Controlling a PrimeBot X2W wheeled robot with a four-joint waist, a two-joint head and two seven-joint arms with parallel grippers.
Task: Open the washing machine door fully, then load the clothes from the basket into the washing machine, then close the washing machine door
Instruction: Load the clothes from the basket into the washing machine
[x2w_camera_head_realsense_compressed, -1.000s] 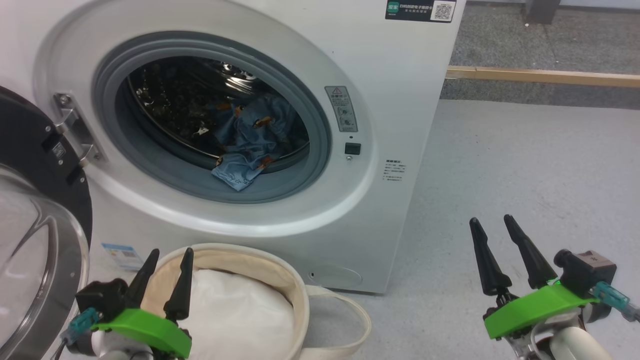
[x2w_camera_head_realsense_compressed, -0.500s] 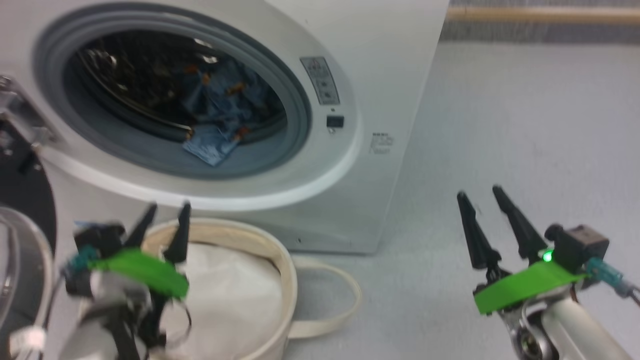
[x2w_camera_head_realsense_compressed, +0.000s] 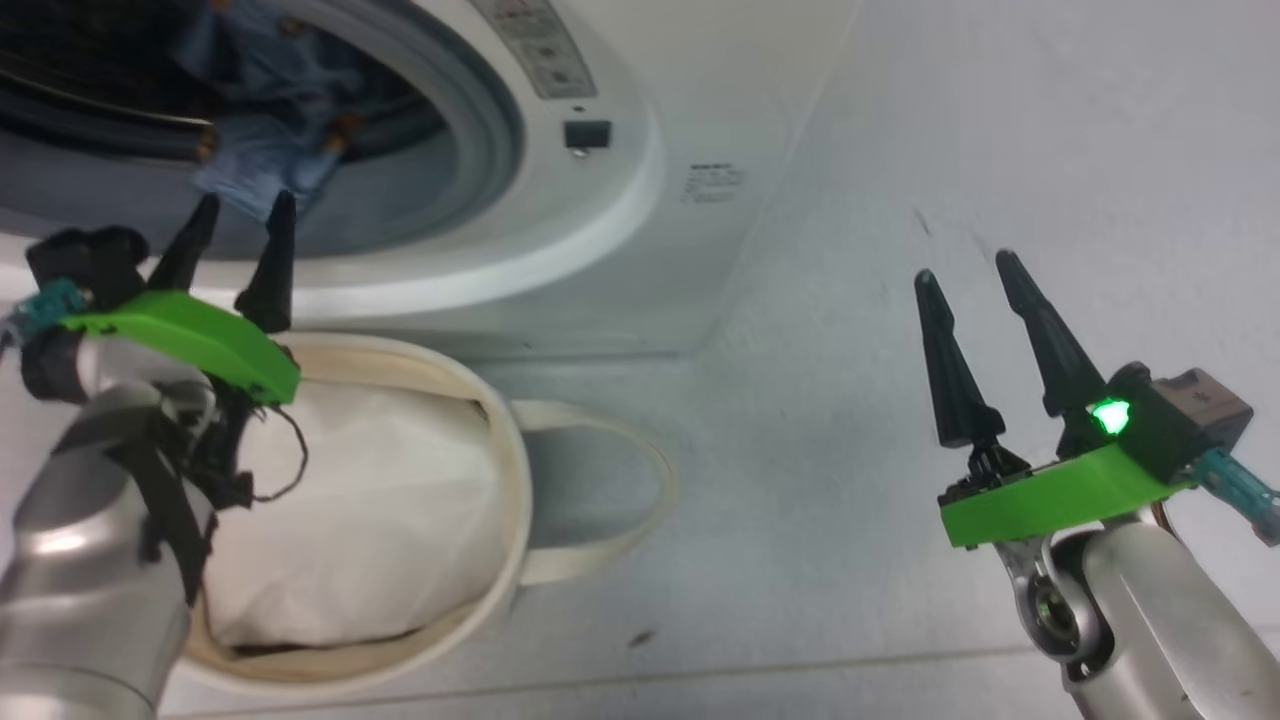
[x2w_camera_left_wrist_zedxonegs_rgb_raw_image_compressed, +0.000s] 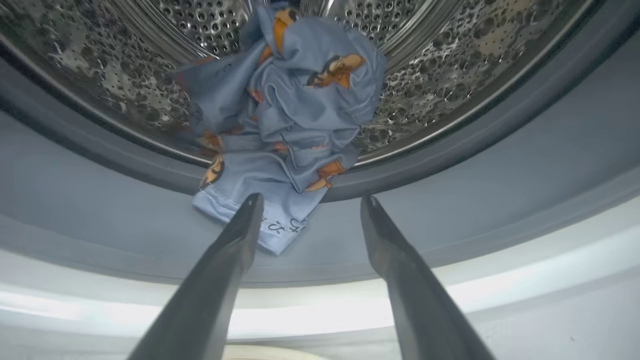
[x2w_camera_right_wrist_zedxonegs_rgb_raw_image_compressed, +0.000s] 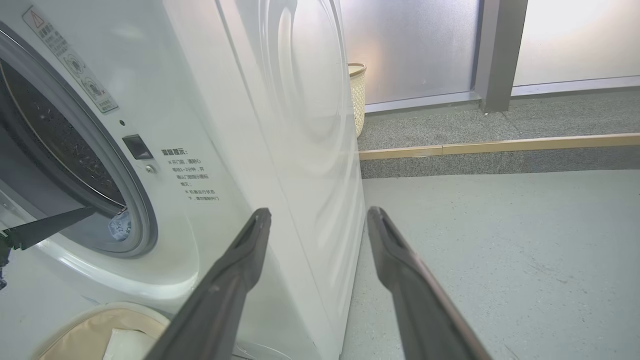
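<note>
The washing machine (x2w_camera_head_realsense_compressed: 620, 200) stands open at the upper left of the head view; its door is out of view. The light blue printed clothes (x2w_camera_left_wrist_zedxonegs_rgb_raw_image_compressed: 295, 120) lie bunched at the front of the steel drum (x2w_camera_left_wrist_zedxonegs_rgb_raw_image_compressed: 450, 60), one corner draped over the grey rubber ring (x2w_camera_left_wrist_zedxonegs_rgb_raw_image_compressed: 500, 165). My left gripper (x2w_camera_head_realsense_compressed: 245, 200) is open and empty, raised over the basket (x2w_camera_head_realsense_compressed: 505, 470) with its tips just short of that corner (x2w_camera_left_wrist_zedxonegs_rgb_raw_image_compressed: 311, 199). The basket holds a plain white cloth (x2w_camera_head_realsense_compressed: 370, 500). My right gripper (x2w_camera_head_realsense_compressed: 963, 265) is open and empty over the floor, right of the machine (x2w_camera_right_wrist_zedxonegs_rgb_raw_image_compressed: 318, 211).
The basket's strap handle (x2w_camera_head_realsense_compressed: 640, 500) lies looped on the grey floor beside the machine's front corner. Behind the machine are a pale wicker bin (x2w_camera_right_wrist_zedxonegs_rgb_raw_image_compressed: 357, 95), a wooden floor strip (x2w_camera_right_wrist_zedxonegs_rgb_raw_image_compressed: 500, 146) and frosted glass panels. The floor to the right is open.
The head camera has tilted down and the door has left the picture. My left gripper has moved from beside the basket to the drum opening. The right gripper stays open.
</note>
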